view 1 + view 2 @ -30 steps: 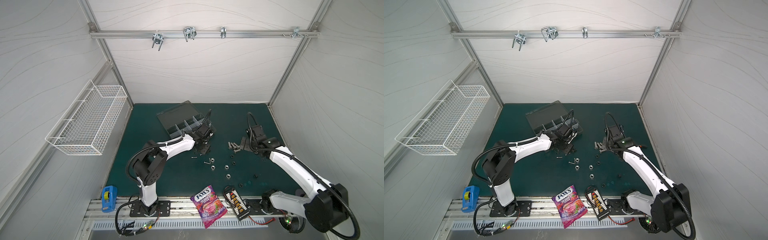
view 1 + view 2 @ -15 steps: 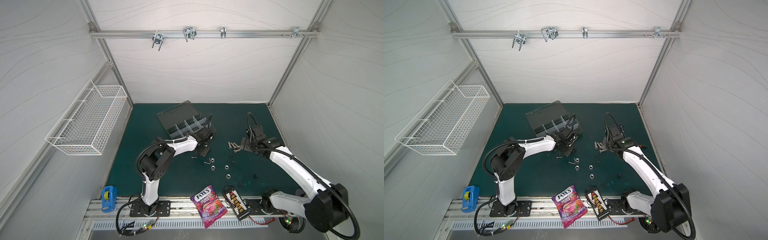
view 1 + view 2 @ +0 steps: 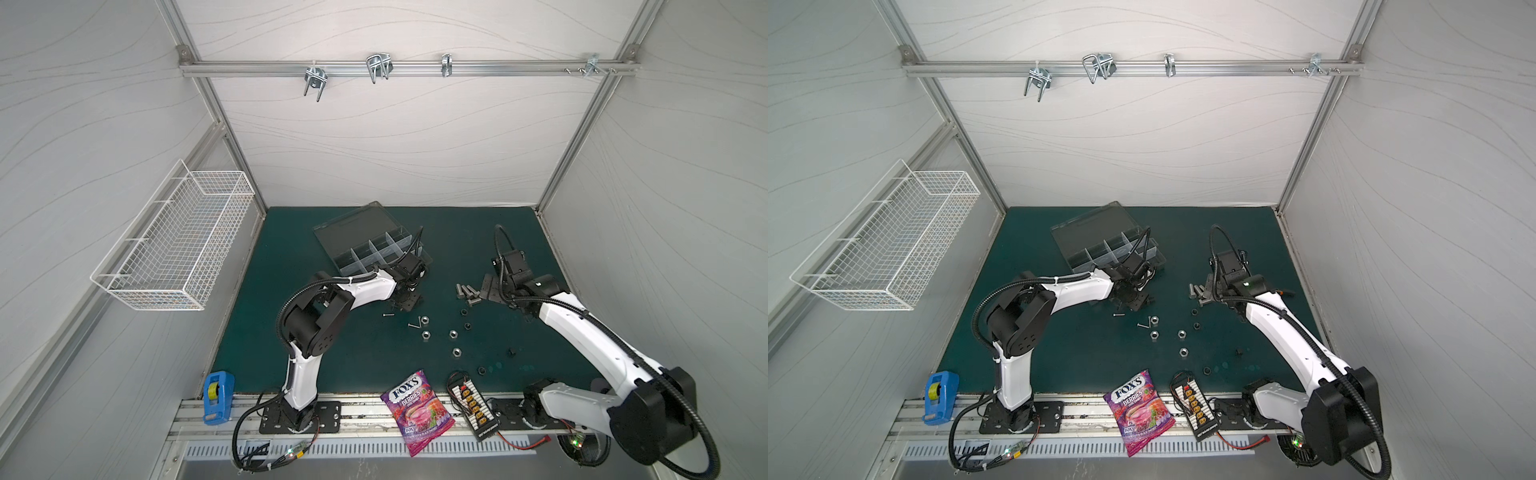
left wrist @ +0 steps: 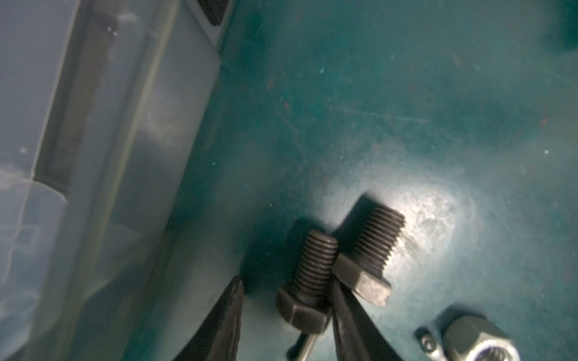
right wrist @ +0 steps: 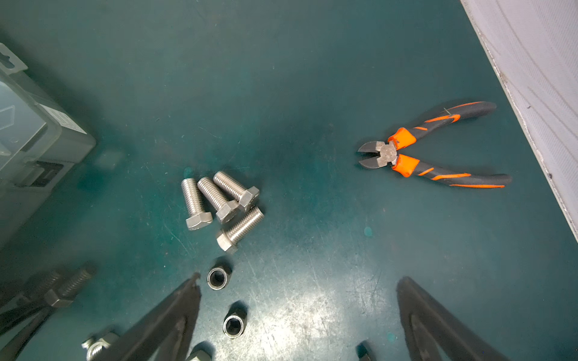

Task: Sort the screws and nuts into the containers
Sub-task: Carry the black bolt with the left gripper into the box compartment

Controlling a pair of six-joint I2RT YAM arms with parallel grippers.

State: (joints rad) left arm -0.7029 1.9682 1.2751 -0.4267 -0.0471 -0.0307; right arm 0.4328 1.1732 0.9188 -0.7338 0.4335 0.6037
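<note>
My left gripper [image 4: 286, 278] is open and straddles a dark hex-head screw [image 4: 312, 265] lying on the green mat. One finger [image 4: 339, 300] touches the screw and the other stands apart from it. A second screw [image 4: 372, 250] lies against the first, beside the smoky organizer box [image 3: 374, 245] with its containers. My right gripper [image 5: 299, 279] hangs wide open and empty over two nuts [image 5: 217, 276], near several silver screws [image 5: 219, 200]. In both top views silver nuts [image 3: 425, 335] [image 3: 1154, 335], black nuts [image 3: 467, 325] and thin screws [image 3: 388, 316] lie scattered between the arms.
Orange-handled cutters [image 5: 406, 153] lie near the right wall. A candy bag [image 3: 415, 411] and a connector board [image 3: 473, 411] sit at the mat's front edge. A blue tape dispenser [image 3: 218, 395] stands at the front left. A white wire basket [image 3: 178, 249] hangs on the left wall.
The left arm's elbow swung to the right and its gripper settled slightly nearer the front, with the jaws a little narrower. The right arm stayed still.
</note>
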